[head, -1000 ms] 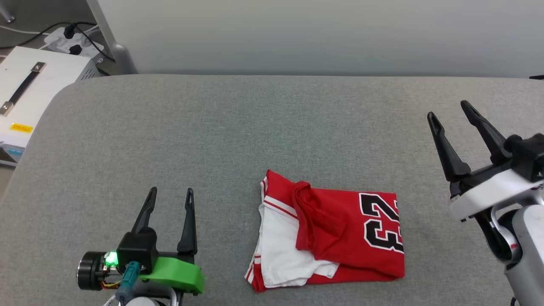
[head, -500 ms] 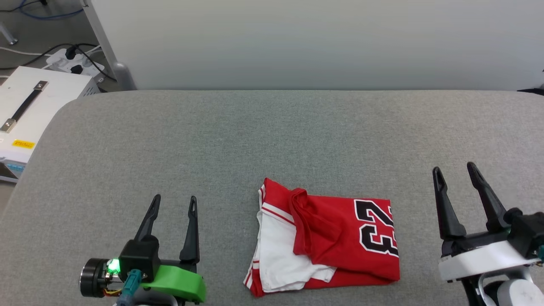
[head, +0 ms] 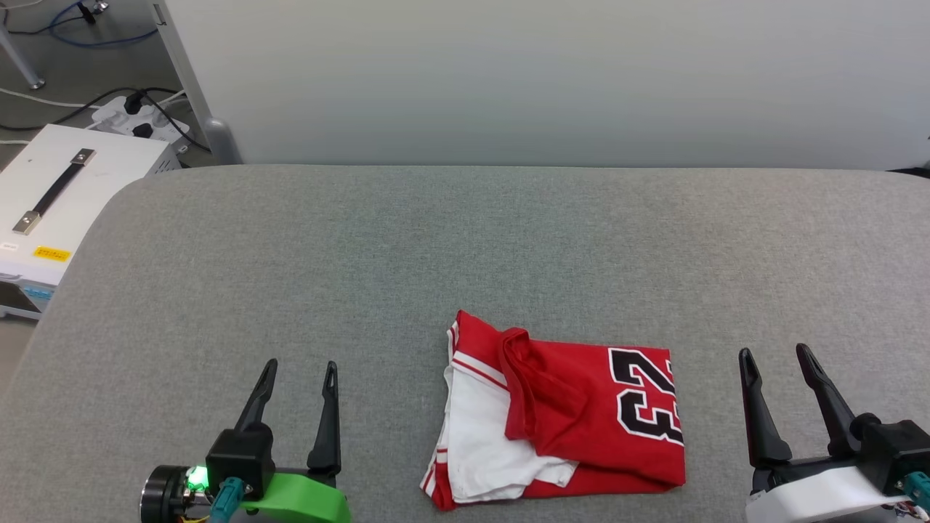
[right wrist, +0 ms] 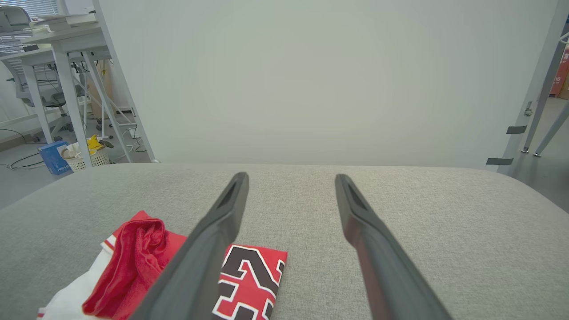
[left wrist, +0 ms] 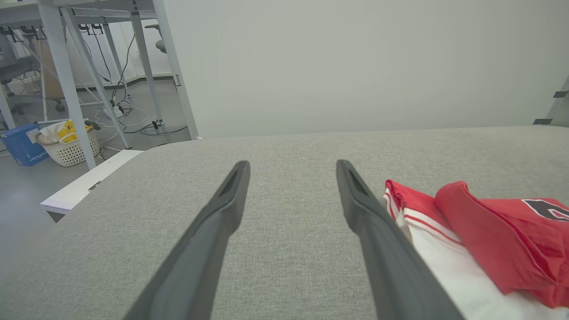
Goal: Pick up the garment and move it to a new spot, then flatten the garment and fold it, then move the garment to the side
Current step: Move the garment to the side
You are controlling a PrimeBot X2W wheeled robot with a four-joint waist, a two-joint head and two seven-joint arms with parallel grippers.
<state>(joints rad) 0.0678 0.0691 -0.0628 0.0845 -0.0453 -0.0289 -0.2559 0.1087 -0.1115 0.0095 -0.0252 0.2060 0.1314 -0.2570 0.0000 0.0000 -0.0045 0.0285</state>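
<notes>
I see the folded red jersey T-shirt with white sleeves and a black number [head: 559,414] lying near the front edge of the grey fabric-covered table [head: 436,240], between my two arms. My left gripper [head: 301,363] and right gripper [head: 773,351] both stand spread, empty, clear of the cloth.

obstacle: garment [head: 559,421] | bare cushion [head: 363,254] all around it
</notes>
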